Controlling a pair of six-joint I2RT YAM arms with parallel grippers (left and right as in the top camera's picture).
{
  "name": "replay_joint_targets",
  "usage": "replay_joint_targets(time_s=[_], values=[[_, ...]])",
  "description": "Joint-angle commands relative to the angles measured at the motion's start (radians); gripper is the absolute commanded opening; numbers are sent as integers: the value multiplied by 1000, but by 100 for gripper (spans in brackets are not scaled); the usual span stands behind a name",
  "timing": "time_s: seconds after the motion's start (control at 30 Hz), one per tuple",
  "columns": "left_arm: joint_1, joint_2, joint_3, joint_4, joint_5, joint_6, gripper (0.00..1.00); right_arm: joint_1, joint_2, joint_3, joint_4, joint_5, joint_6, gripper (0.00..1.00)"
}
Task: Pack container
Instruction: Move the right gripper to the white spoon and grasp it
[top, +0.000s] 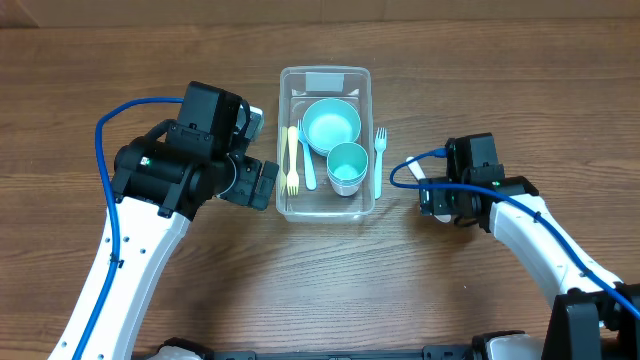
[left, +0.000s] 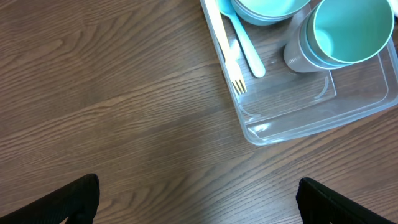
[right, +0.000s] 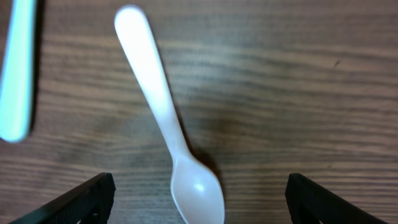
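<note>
The right hand (right: 198, 202) is released, its fingers wide apart. The bowl of a white spoon (right: 163, 106) lies on the surface between them, and the handle runs to the upper left of the wrist frame. The container (top: 330, 208) stands at the centre of the overhead frame, left of this hand, with its long axis top to bottom. The left hand (left: 199, 202), also released and empty, is near its left wall. Only the right wrist view shows the spoon clearly.

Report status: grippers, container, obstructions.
Left gripper open, empty, beside container. Right gripper open over white spoon. Container holds bowl, cup, yellow fork, blue spoon; teal fork outside. No obstruction seen.
</note>
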Motion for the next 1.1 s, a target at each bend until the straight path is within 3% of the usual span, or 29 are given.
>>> replay_joint_targets(time_s=[0.0, 0.17, 0.3, 0.37, 0.47, 0.7, 0.8, 0.93, 1.07], values=[[7, 4, -3, 3, 19, 18, 100, -4, 3, -40, 49, -80, -77, 90], [5, 4, -3, 3, 19, 18, 100, -4, 52, -62, 100, -90, -79, 88], [5, 4, -4, 3, 19, 18, 100, -4, 109, -62, 124, -90, -79, 75], [5, 4, -4, 3, 19, 18, 100, -4, 116, -62, 127, -90, -77, 56], [5, 4, -3, 3, 20, 18, 100, -4, 130, -62, 133, -90, -74, 40], [5, 4, -4, 3, 20, 18, 100, -4, 156, -62, 157, -89, -71, 12], [5, 4, -3, 3, 19, 18, 100, -4, 156, -62, 175, -89, -71, 4], [5, 4, -3, 3, 20, 18, 100, -4, 156, -58, 179, -90, -70, 4], [5, 4, -4, 3, 19, 18, 100, -4, 155, 4, 169, -90, 47, 4]])
